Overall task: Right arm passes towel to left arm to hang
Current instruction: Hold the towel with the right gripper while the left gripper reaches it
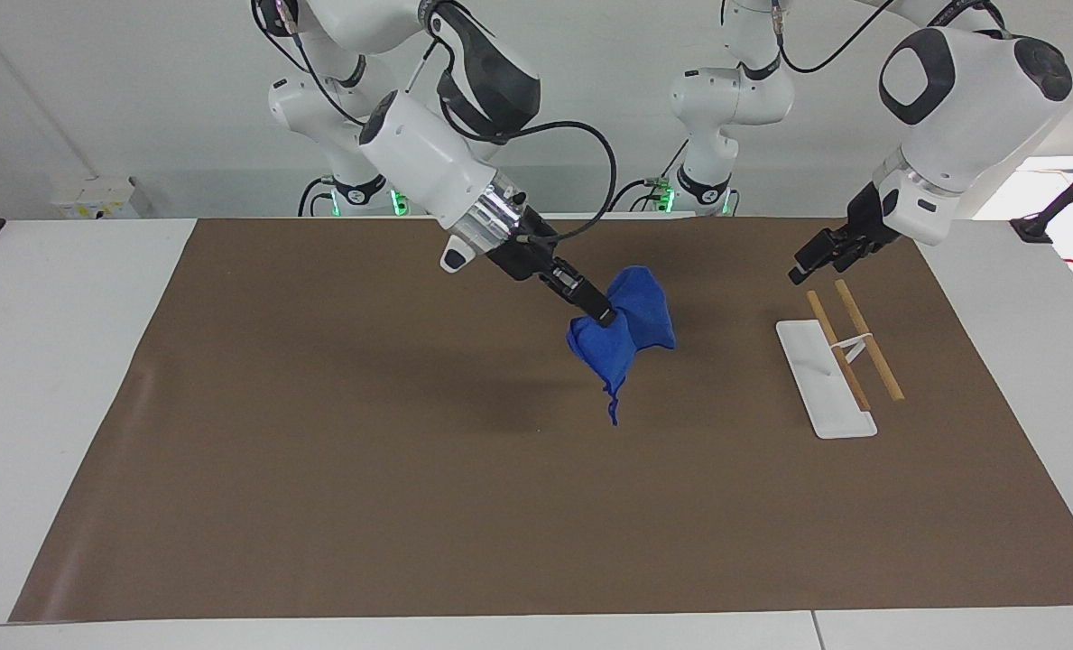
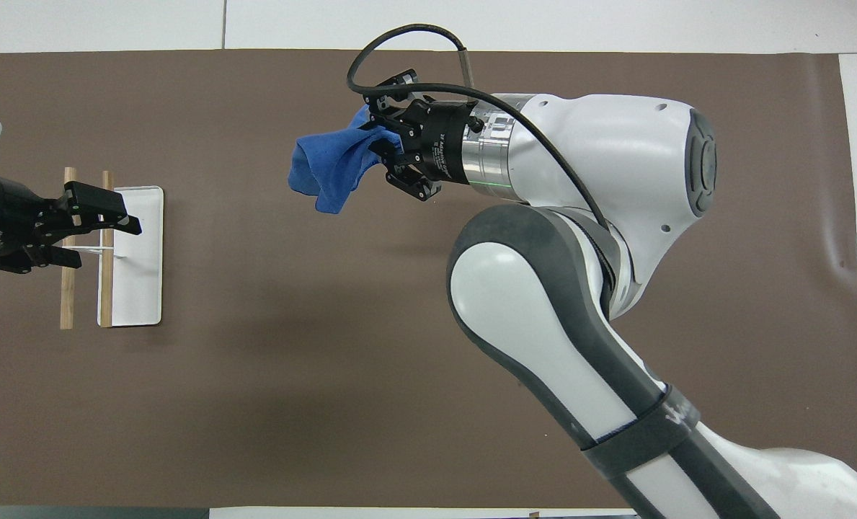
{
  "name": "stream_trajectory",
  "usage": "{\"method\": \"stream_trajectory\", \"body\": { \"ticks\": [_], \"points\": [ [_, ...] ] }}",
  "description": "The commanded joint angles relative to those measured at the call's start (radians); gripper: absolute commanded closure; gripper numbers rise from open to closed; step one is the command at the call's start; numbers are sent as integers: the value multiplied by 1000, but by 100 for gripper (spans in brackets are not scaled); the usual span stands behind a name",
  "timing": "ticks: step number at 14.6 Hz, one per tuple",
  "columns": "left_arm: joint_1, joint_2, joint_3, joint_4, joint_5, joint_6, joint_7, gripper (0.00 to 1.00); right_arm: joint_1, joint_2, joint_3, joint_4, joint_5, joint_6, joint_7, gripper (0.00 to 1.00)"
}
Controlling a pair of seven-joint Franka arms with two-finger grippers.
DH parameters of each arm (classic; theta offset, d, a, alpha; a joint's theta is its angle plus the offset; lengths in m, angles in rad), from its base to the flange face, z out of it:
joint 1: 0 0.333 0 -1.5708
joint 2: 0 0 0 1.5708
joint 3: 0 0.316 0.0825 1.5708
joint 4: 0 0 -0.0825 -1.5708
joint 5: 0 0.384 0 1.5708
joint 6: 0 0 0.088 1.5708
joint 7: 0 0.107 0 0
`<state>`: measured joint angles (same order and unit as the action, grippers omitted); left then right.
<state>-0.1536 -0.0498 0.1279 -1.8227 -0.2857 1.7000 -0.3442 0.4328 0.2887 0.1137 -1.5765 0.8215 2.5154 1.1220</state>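
The right gripper (image 1: 601, 315) is clamped on the towel (image 1: 624, 338), carried in the air over the middle of the brown mat (image 1: 410, 506); the cloth bunches at the fingertips and hangs below them, one corner trailing downward clear of the mat. The left gripper (image 1: 805, 264) is empty, jaws spread wide, positioned over the wooden rack (image 1: 852, 348) at the left arm's end of the table, well apart from the towel
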Motion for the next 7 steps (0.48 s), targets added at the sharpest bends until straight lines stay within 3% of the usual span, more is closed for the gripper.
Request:
{"method": "stream_trajectory", "body": {
  "ticks": [1, 7],
  "points": [
    [-11, 20, 4, -23, -104, 49, -102, 0, 24, -2, 0, -14, 59, 55, 13, 100],
    [-6, 103, 4, -17, -331, 69, -292, 0, 49, 0, 1, -19, 71, 86, 30, 100]
  ]
}}
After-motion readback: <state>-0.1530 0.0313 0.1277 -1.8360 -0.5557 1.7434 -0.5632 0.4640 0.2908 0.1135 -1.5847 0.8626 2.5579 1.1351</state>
